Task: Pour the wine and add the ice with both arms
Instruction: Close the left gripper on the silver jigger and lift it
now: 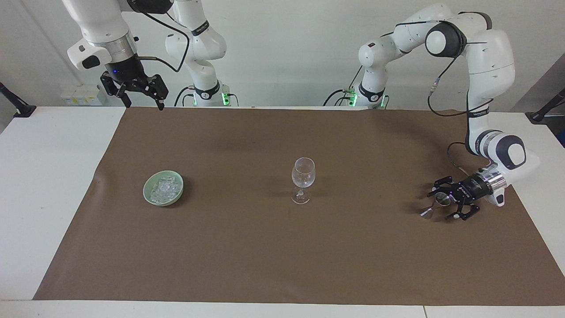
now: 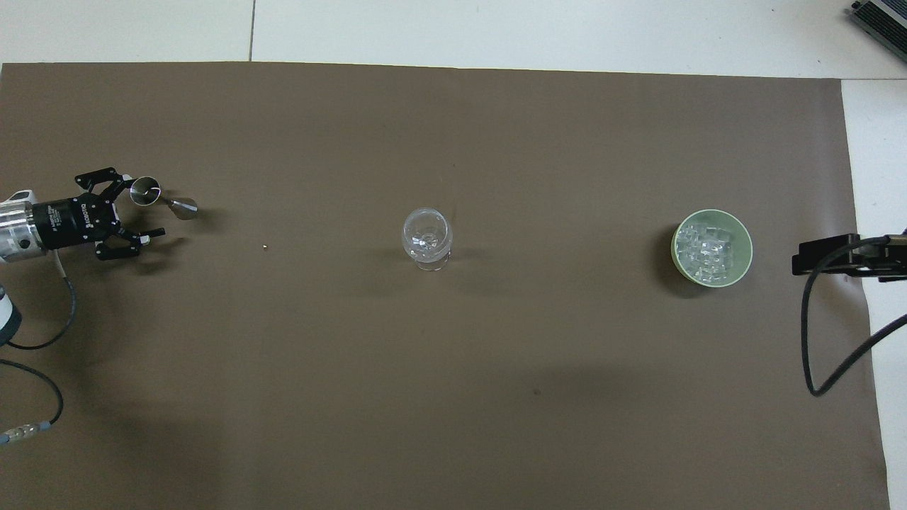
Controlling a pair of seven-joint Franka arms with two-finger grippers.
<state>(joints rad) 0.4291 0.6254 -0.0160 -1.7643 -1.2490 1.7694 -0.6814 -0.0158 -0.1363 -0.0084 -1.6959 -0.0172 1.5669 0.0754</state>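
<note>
A clear empty wine glass [image 1: 303, 180] stands mid-mat; it also shows in the overhead view [image 2: 427, 238]. A pale green bowl [image 1: 148, 196] holds a pile of ice [image 1: 164, 188] toward the right arm's end; the bowl [image 2: 744, 241] and ice [image 2: 705, 248] show from overhead too. A small metal jigger [image 1: 435, 206] stands upright toward the left arm's end, also seen from overhead [image 2: 159, 198]. My left gripper [image 1: 439, 205] is open and low at the mat, its fingers on either side of the jigger's cup end [image 2: 145, 190]. My right gripper [image 1: 145, 105] is open, empty and raised.
A brown mat [image 1: 282, 256] covers most of the white table [image 1: 44, 185]. The right arm waits above the mat's corner nearest its base; part of its hand and a black cable [image 2: 815, 340] show at the edge of the overhead view.
</note>
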